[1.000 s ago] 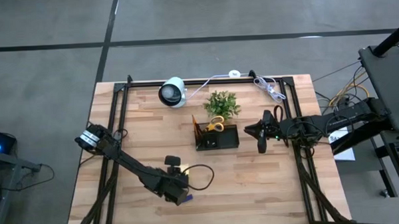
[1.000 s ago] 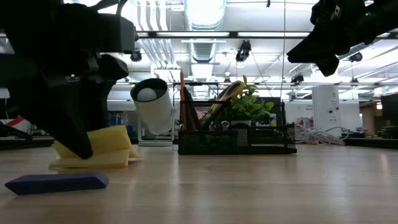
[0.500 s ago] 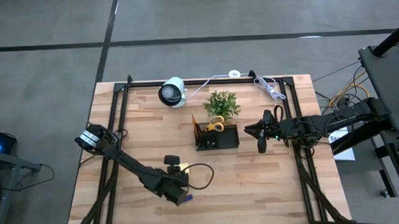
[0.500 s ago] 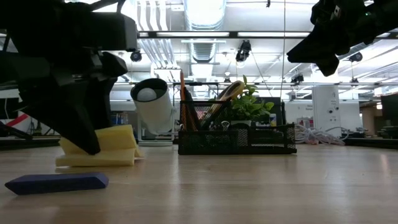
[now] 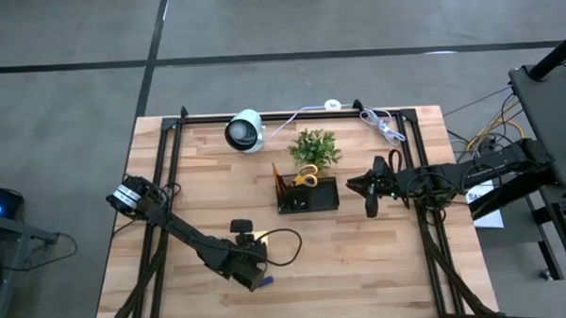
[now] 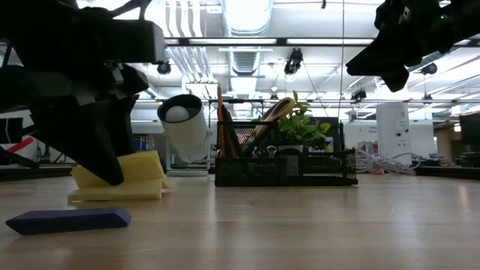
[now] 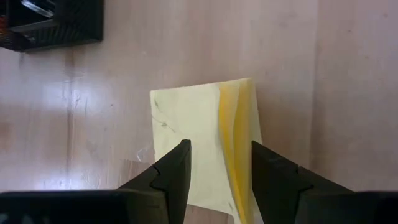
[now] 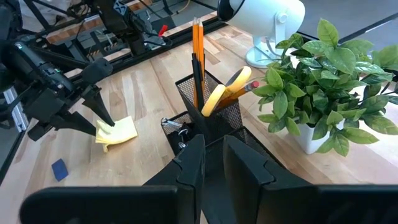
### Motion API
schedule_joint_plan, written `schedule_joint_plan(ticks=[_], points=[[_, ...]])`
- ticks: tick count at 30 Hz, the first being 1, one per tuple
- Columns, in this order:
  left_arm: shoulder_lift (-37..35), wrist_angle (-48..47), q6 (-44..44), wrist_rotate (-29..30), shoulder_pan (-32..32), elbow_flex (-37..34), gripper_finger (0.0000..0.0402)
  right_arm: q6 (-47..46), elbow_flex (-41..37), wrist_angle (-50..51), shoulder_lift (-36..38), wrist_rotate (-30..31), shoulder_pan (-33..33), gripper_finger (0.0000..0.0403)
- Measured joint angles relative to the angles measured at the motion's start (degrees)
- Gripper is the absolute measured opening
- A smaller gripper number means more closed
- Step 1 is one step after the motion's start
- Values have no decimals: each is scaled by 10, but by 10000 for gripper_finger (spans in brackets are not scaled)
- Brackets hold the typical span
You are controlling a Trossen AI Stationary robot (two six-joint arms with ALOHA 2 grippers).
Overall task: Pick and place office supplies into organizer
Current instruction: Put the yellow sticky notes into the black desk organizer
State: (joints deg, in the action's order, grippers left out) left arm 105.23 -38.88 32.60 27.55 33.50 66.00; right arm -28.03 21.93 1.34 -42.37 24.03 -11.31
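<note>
A yellow sticky-note pad [image 7: 186, 112] lies on the wooden table left of centre, and my left gripper [image 7: 217, 149] is part open around it, coming down at a slant. Near it a small blue block [image 6: 67, 220] lies flat on the table. The black mesh organizer [image 5: 308, 194] stands mid-table with yellow-handled scissors [image 5: 305, 178] and pencils [image 8: 197, 37] upright in it. My right gripper [image 5: 369, 189] hangs shut above the table right of the organizer and touches nothing. My left gripper has the pad's near part [image 7: 205, 165] between its two fingers, slanting down from above. One finger [image 7: 177, 165] lies over the pad's face, the other [image 7: 264, 168] by its fanned sheet edge [image 7: 239, 124]. The lower sheets [image 6: 112, 195] rest on the table and the upper sheets tilt up.
A white desk lamp [image 5: 244, 130] and a green potted plant [image 5: 314, 147] stand behind the organizer. Black frame rails [image 5: 161, 182] run along the table's left, far and right sides. A white cable [image 5: 381, 125] lies at the far right.
My left gripper has rolled a little at the wrist while staying in place. The pad has turned with it and now sits flatter, its lower sheets more level on the table.
</note>
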Motion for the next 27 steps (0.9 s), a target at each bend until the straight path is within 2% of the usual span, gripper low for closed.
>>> schedule_joint_plan(ticks=[5,8,18,27], points=[[0,-1,1,0,-3,0,135,0,0,0,0,0,0,50],[0,-1,1,0,-4,0,121,0,0,0,0,0,0,50],[0,-1,1,-1,-6,-16,7,0,0,0,0,0,0,50],[-8,-2,1,-9,-6,-16,0,0,0,0,0,0,0,49]])
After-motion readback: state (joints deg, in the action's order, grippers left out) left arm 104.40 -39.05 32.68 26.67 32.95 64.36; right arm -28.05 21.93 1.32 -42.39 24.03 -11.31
